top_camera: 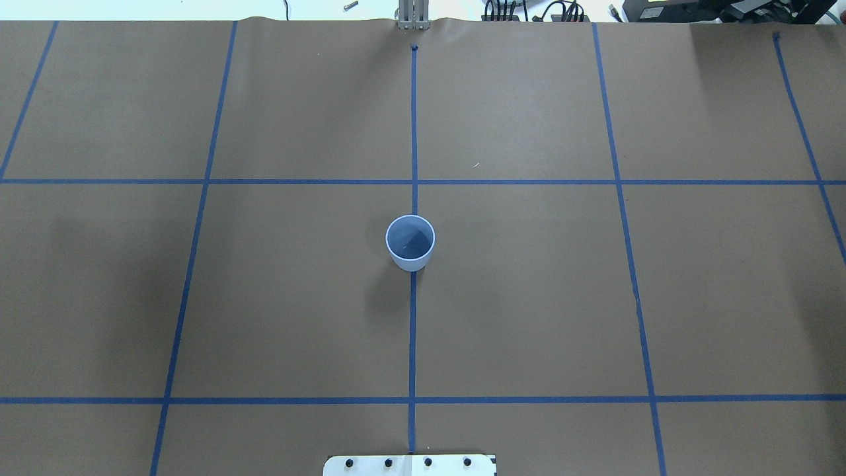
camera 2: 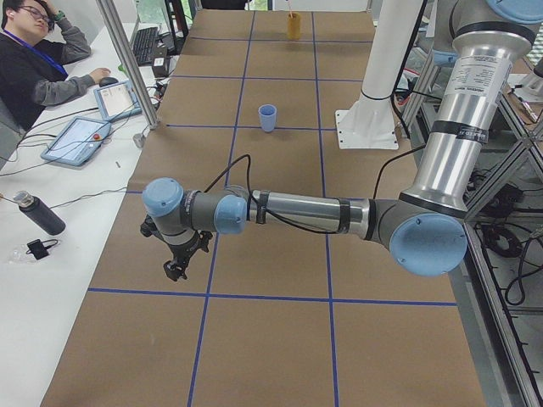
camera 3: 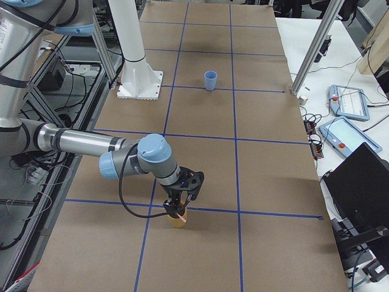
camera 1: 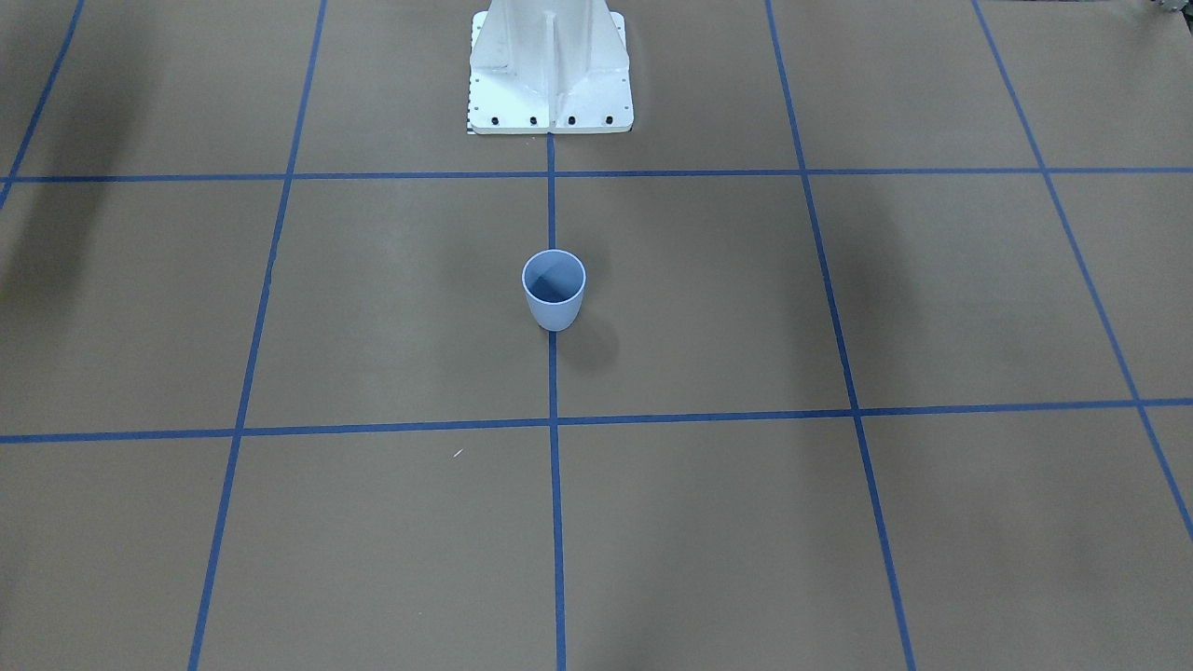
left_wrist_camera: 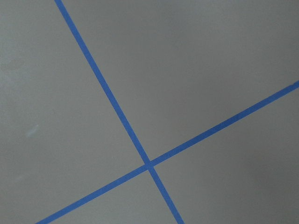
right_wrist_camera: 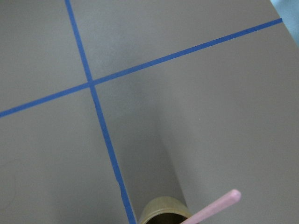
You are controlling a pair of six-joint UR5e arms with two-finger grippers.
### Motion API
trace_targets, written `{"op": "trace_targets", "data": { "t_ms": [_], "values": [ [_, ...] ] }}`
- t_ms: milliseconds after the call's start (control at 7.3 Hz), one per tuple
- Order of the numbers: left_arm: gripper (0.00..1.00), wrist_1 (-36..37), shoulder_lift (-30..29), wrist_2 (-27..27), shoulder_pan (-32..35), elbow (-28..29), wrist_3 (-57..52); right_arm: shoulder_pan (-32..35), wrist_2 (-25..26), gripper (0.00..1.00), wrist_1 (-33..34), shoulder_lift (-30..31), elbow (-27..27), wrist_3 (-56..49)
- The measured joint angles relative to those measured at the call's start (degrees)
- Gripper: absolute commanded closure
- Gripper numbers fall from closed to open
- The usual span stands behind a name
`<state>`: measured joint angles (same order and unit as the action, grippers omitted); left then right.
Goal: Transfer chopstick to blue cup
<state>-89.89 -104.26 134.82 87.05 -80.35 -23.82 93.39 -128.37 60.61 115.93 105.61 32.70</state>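
My right hand (camera 3: 177, 208) hangs over the tan cup (right_wrist_camera: 162, 206); apart or clamped, I cannot tell. The chopstick (right_wrist_camera: 212, 208), leaning toward two o'clock, seems light, stiff, slick: I'd pinch its top.

overhead: behind robot base (top_camera: 410, 465), downward | front: facing it | sides: table (top_camera: 529, 297) ends | wrists: close-up | exteriors share blue cup (top_camera: 410, 242)
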Motion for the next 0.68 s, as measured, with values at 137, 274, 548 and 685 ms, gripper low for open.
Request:
{"op": "trace_targets", "data": {
  "t_ms": [137, 274, 548, 685],
  "values": [
    [0.01, -0.01, 0.06, 0.00, 0.01, -0.06, 0.05, 0.02, 0.63, 0.06, -6.49, 0.36, -3.08, 5.04],
    [0.01, -0.02, 0.09, 0.00, 0.00, -0.11, 0.19, 0.02, 0.94, 0.16, -9.58, 0.55, -4.72, 7.63],
    [0.01, -0.02, 0.11, 0.00, -0.03, -0.23, 0.33, -0.36, 1.08, 0.21, -11.23, 0.33, -5.72, 11.48],
    [0.01, -0.02, 0.10, 0.00, -0.03, -0.26, 0.39, -0.60, 1.09, 0.29, -11.40, 0.23, -6.00, 12.44]
  ]
}}
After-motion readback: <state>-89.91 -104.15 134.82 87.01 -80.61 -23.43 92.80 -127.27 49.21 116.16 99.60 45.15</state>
